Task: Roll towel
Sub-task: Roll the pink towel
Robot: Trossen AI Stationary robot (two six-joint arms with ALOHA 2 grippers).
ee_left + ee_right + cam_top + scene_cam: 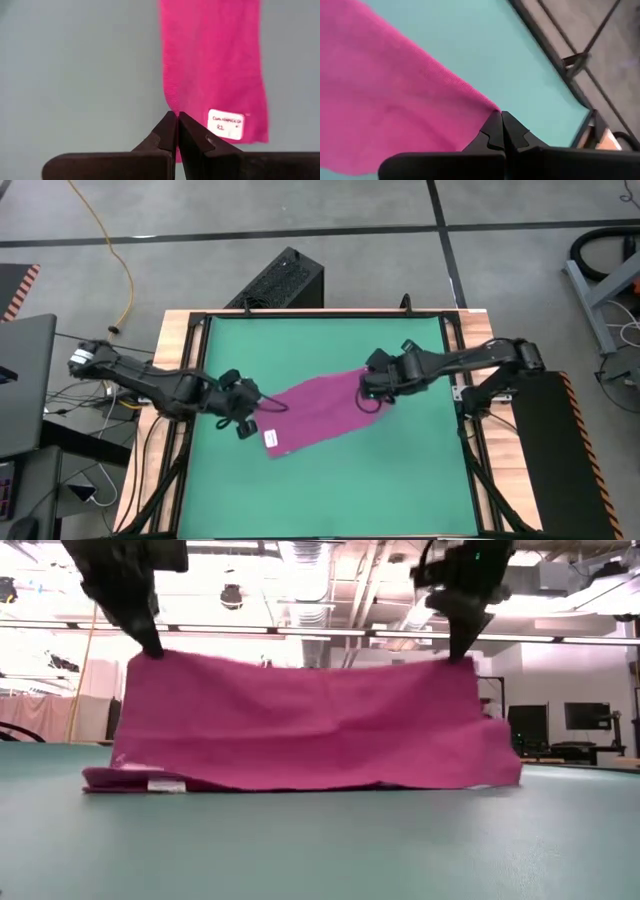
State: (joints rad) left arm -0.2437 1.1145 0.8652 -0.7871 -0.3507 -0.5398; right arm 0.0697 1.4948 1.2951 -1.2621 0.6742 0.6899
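The magenta towel [315,412] is held up by two corners over the green table [330,490]. In the low view the towel [310,725] hangs like a curtain, and its lower edge with the white tag [165,784] lies on the table. My left gripper [248,408] is shut on the towel's left upper corner. My right gripper [368,392] is shut on the right upper corner. The tag also shows in the left wrist view [226,123]. My left gripper pinches the towel's corner [171,111] between its two fingertips, from above. The cloth hangs below the fingers, its lower edge [130,780] on the table. My right gripper pinches the opposite upper corner [496,108] between its fingertips, from above. The upper edge [310,668] sags a little between the two grippers.
A dark frame [320,315] borders the green table inside wooden rails. A black box [282,280] stands on the floor beyond the far edge. There is free green surface near the front edge [340,500].
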